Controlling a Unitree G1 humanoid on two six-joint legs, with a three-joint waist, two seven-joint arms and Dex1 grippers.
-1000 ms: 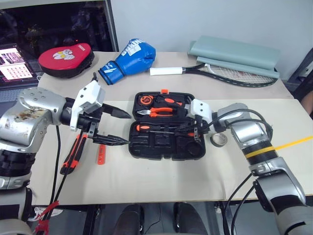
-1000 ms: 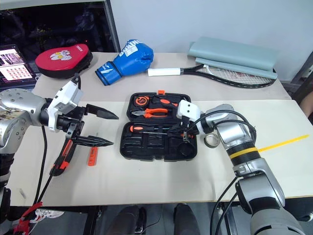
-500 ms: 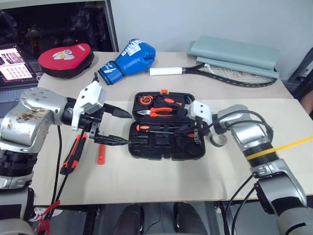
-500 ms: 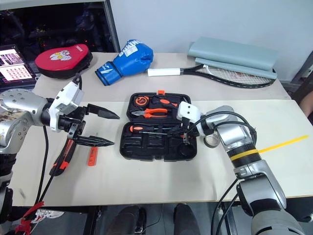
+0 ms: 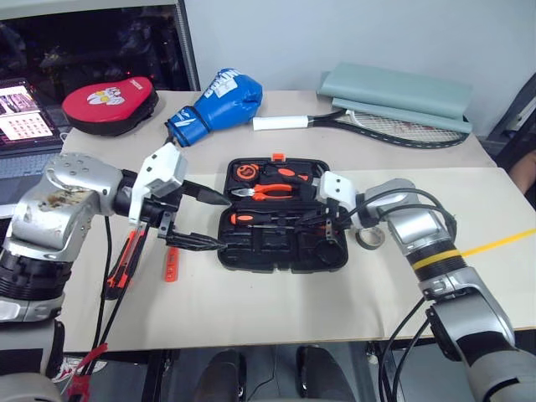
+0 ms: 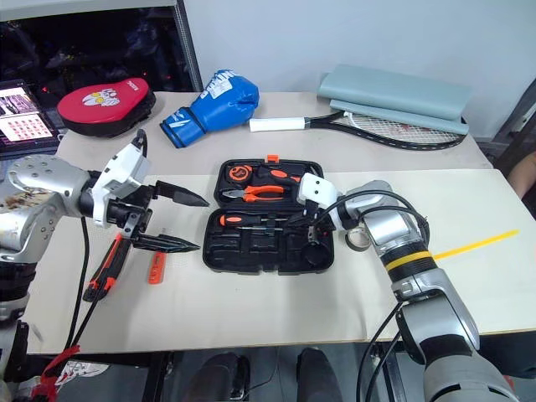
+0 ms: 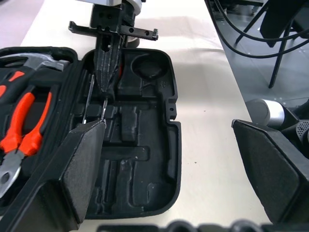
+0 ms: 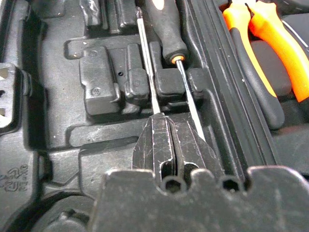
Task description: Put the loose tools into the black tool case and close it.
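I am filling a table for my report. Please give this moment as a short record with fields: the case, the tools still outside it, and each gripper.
case: black tool case open on the table
in case: two screwdrivers, pliers
outside, left of case: utility knife, tester pen
outside, right of case: tape roll
left gripper: open, holds nothing
right gripper: shut, above the screwdriver shafts

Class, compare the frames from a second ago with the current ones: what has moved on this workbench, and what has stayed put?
The right tool, shut, has lifted slightly above the screwdrivers lying in the black tool case; it carries nothing. The left tool stays open beside the case, hardly moved. The utility knife, tester pen and tape roll remain on the table, and the case stays open.
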